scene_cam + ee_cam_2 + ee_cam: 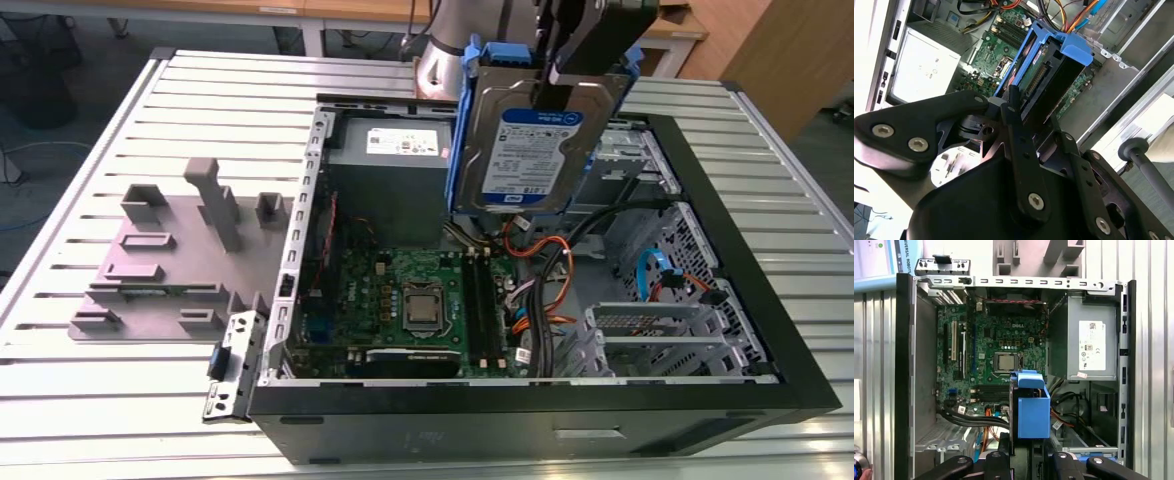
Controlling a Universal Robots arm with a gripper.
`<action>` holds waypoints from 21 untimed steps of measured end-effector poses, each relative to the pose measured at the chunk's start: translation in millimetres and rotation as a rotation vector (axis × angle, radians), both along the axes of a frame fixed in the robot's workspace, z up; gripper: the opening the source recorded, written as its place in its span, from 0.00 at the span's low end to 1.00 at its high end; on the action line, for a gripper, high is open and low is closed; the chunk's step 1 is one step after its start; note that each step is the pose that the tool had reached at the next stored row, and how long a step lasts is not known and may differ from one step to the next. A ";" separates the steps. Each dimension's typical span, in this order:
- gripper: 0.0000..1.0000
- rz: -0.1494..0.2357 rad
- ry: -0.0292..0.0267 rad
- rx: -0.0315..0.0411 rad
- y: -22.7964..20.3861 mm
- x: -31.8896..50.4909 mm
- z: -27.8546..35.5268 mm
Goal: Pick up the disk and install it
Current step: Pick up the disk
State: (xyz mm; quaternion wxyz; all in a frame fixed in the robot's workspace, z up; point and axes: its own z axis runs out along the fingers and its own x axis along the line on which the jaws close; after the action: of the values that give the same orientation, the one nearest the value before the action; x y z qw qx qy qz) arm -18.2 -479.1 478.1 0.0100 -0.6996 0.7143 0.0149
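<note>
Claw (pixel 577 75) around blue-labelled disk (pixel 531 150), over case (pixel 534 418)

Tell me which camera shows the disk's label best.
The exterior view: the disk hangs upright in the shut gripper above the open case, label facing the camera. The second wrist view catches it edge-on inside its blue carrier; the first wrist view gives the carrier's blue end, no label.

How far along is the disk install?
Pickup looks done: the gripper is shut on the disk, holding it upright in the air above the open case. In the first wrist view the disk's blue carrier hangs over the motherboard. Left: seating it; the disk is not yet in any bay.
</note>
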 end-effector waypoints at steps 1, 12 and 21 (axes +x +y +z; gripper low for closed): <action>0.35 0.000 0.0000 -0.0001 -0.9 0.1 -0.2; 0.35 0.000 0.0000 -0.0001 -12.1 1.5 -2.3; 0.35 0.000 0.0000 -0.0001 -22.2 2.7 -3.4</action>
State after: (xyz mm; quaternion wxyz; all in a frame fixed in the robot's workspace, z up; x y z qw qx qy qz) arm -15.5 -501.3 474.7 0.0100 -0.6996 0.7143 0.0148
